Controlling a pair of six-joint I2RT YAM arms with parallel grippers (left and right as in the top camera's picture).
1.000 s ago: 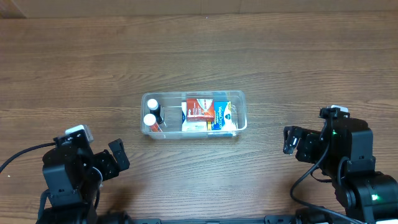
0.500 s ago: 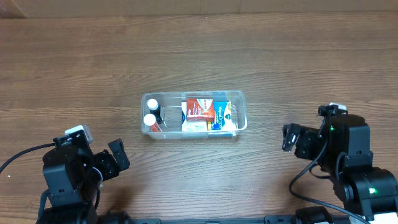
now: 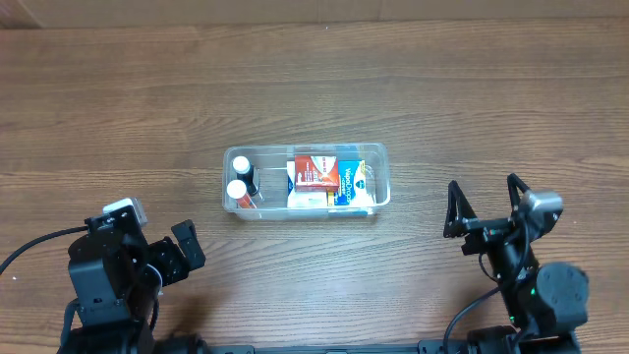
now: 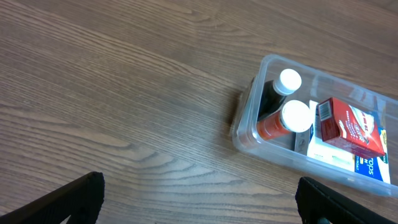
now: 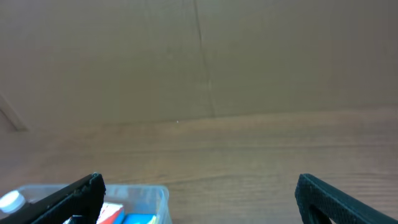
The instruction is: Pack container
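Left wrist — container [image 4: 249, 115] holds blue box [image 4: 372, 167] lettered "…rops"; left fingers [image 4: 74, 196], right fingers [image 5: 74, 193] — both spread.

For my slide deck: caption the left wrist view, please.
Open left hand above wooden table; clear container holds two white-capped bottles and boxes.

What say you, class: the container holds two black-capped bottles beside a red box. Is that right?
No: the two bottles in the container have white caps, not black, as the left wrist view shows; the red box is beside them.
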